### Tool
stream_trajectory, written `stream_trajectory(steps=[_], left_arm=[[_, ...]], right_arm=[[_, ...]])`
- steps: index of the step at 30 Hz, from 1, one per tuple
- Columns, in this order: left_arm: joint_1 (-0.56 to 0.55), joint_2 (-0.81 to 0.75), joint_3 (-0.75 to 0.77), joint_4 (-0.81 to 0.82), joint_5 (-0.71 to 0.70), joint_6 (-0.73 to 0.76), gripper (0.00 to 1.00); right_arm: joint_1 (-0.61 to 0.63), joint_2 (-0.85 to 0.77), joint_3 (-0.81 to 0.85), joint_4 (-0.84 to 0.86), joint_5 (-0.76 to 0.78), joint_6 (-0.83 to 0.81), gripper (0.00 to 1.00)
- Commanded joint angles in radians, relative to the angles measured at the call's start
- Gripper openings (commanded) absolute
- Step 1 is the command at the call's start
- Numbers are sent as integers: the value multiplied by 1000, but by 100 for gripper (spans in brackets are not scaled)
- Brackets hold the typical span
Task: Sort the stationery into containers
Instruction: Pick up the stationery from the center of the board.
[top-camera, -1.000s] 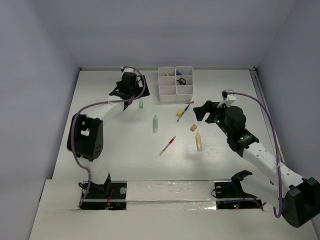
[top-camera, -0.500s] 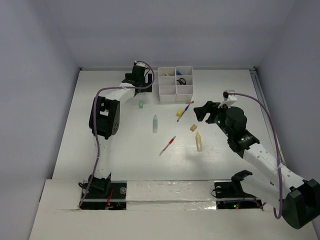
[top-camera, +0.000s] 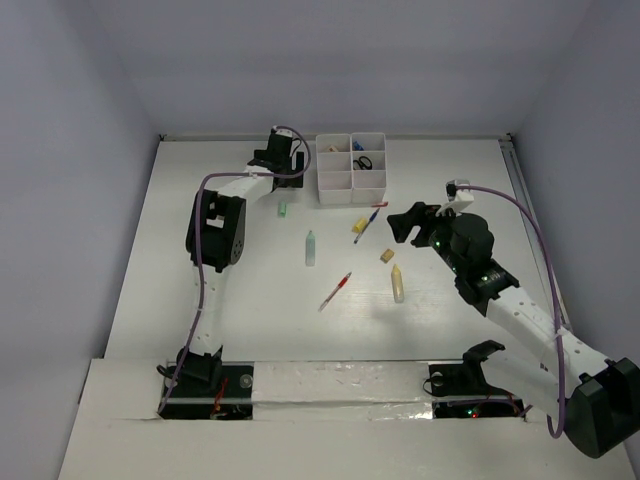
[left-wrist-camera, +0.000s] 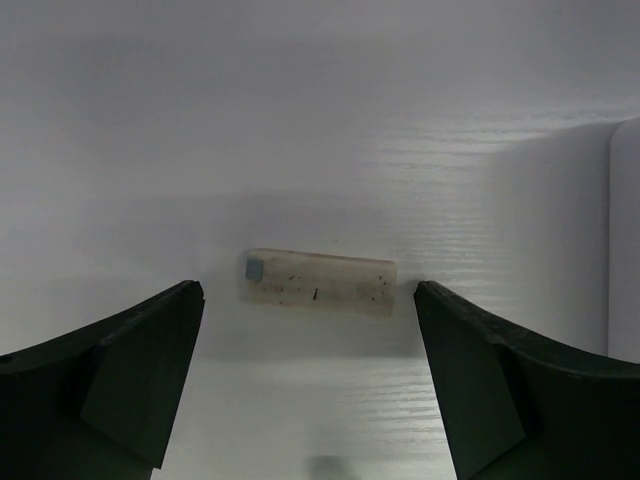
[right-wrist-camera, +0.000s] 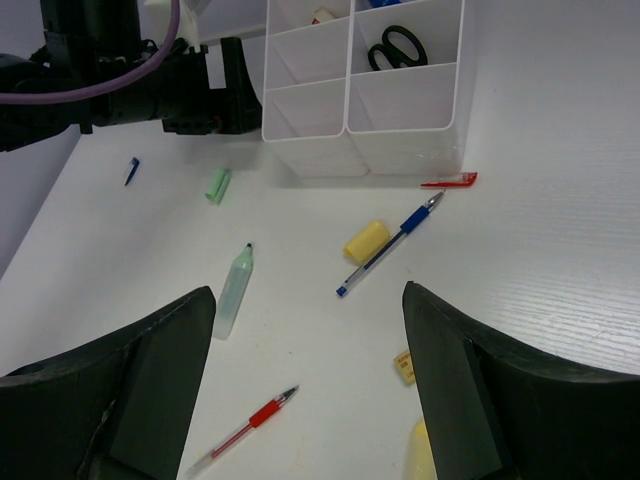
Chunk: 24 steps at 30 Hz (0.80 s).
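The left arm has swung in across the far bench. Its elbow has folded toward the middle, and its wrist now sits just beside the left wall of the tray (right-wrist-camera: 405, 140). The right arm has not shifted.

**Finding:** the left arm has changed targets and, in my judgement, is lined up for a pick. You should treat this as the approach stage, since no grasp has been made yet.

**Left gripper (left-wrist-camera: 308, 292):** it is spread wide and holds nothing. The eraser (left-wrist-camera: 318, 283), a pale bar, lies flat on the bench (left-wrist-camera: 300, 120) squarely between the two fingers. Its long side runs across the gap and it touches neither finger. The tray wall shows at the right edge of that view, near the right finger, so you need to watch clearance there as the fingers close.

**Right gripper (right-wrist-camera: 307, 295):** it is also spread wide and empty, and it hangs above the loose items.

**Outstanding:**
- The blue pen (right-wrist-camera: 390, 243) and the yellow tube (right-wrist-camera: 366, 241) lie touching in front of the tray.
- The green marker (right-wrist-camera: 234, 290) and the red pen (right-wrist-camera: 245, 425) lie nearer, well apart from each other.
- The scissors (right-wrist-camera: 397, 45) are already in a compartment.
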<state>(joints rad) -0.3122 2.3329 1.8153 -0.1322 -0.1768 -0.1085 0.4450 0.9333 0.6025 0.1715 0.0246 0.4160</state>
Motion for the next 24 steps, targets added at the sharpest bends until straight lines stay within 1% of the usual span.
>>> stream_trajectory(steps=[1, 3, 7, 9, 10, 11, 14, 15, 16, 21, 24], left_arm=[[1, -4, 21, -4, -3, 13, 84], [1, -1, 18, 5, -1, 12, 82], [1, 8, 15, 11, 7, 7, 71], [1, 8, 10, 14, 8, 7, 69], [1, 6, 9, 16, 8, 6, 60], [1, 5, 6, 17, 10, 6, 55], [1, -6, -1, 23, 11, 6, 53], [1, -9, -1, 26, 13, 6, 50], [1, -13, -1, 26, 13, 6, 42], [1, -49, -8, 29, 0, 4, 40], [1, -107, -20, 25, -9, -5, 40]], right_arm=[[1, -7, 6, 49, -8, 4, 81], [1, -5, 8, 46, -5, 4, 81], [1, -7, 6, 48, -3, 4, 81], [1, -7, 6, 49, -2, 1, 81], [1, -7, 6, 49, -2, 3, 81], [1, -5, 6, 49, -2, 4, 81], [1, -2, 6, 49, 0, 3, 81], [1, -2, 8, 48, 4, 3, 81], [1, -1, 6, 46, 5, 1, 81], [1, -4, 6, 45, 15, 0, 81], [1, -4, 6, 45, 17, -2, 81]])
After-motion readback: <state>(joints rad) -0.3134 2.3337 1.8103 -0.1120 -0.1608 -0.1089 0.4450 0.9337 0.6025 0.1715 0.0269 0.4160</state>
